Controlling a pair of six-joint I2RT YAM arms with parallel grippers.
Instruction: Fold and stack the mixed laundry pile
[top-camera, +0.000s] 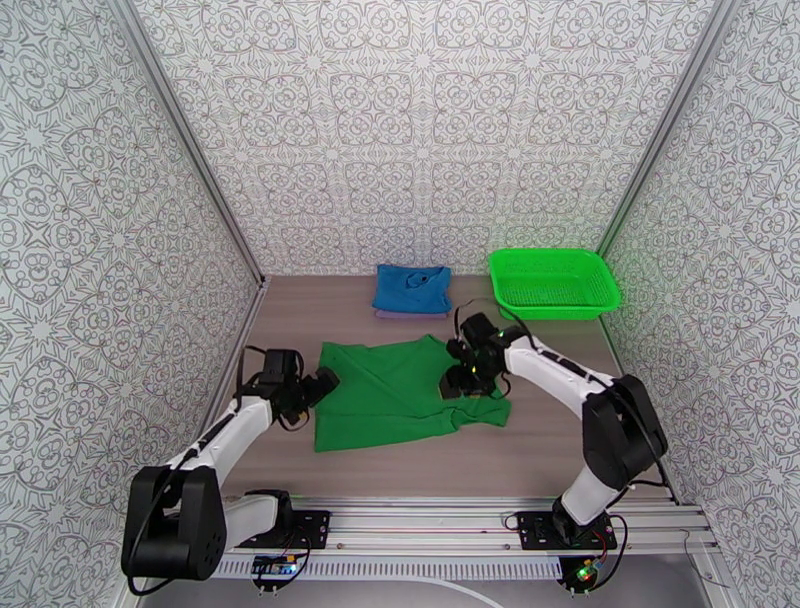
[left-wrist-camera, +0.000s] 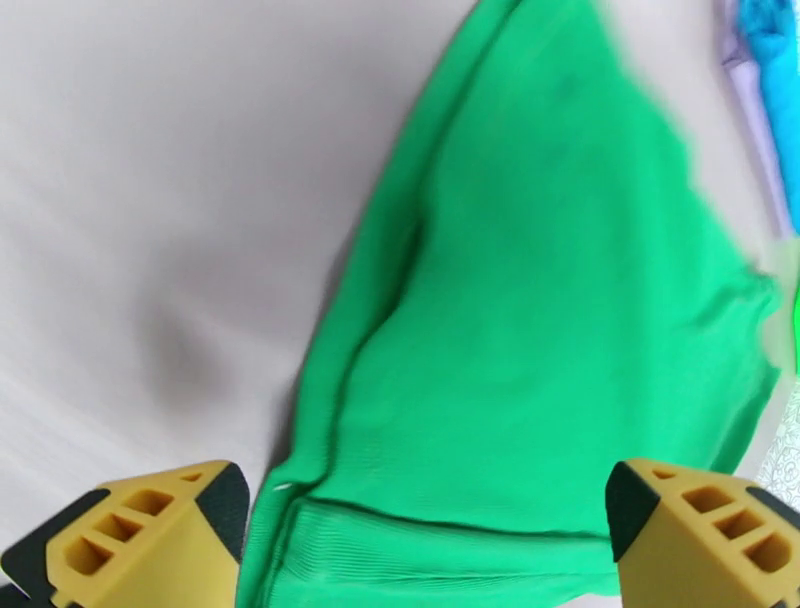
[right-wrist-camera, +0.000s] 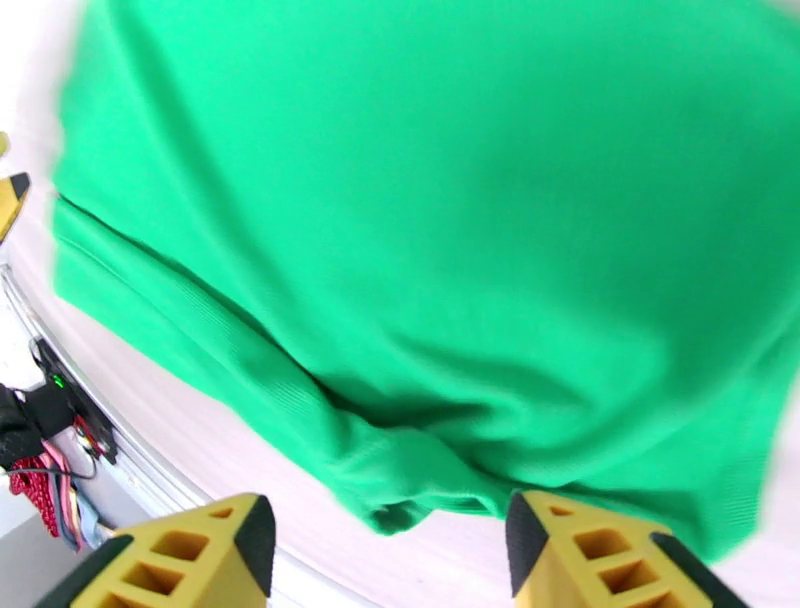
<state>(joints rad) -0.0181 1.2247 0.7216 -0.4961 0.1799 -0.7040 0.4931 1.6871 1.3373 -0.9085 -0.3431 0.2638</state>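
1. Left gripper (top-camera: 323, 386) is nearest me, at the left edge of the dark green garment (top-camera: 400, 395). In its wrist view the fingers stand as wide as they go with nothing between them. The cloth just lies below.
2. Right gripper (top-camera: 458, 384) hangs over the garment's right side, toward its far corner. Its fingers are apart too, though less wide, and no cloth is pinched. A rumpled hem sits under the gap.
3. The green garment lies flat mid-table (top-camera: 560, 440) in a rough rectangle. It looks partly folded, but I can't tell how many layers.
4. Farther back, the blue garment (top-camera: 411, 287) is folded and sits on the lavender-grey garment (top-camera: 384, 315), which shows as a sliver at the near edge. The stack is well apart from the green piece.
5. The green mesh basket (top-camera: 552, 311) sits far right, near the stack (not part of the job).
6. My read is that two pieces are done and the third is mid-fold, with both hands off it.
7. Next I'd need both grippers down on matching corners of one edge, pinching every layer. Then fold the garment over evenly, lift the bundle and set it square on the blue one. The rumpled hem is the likely spot for a missed layer.
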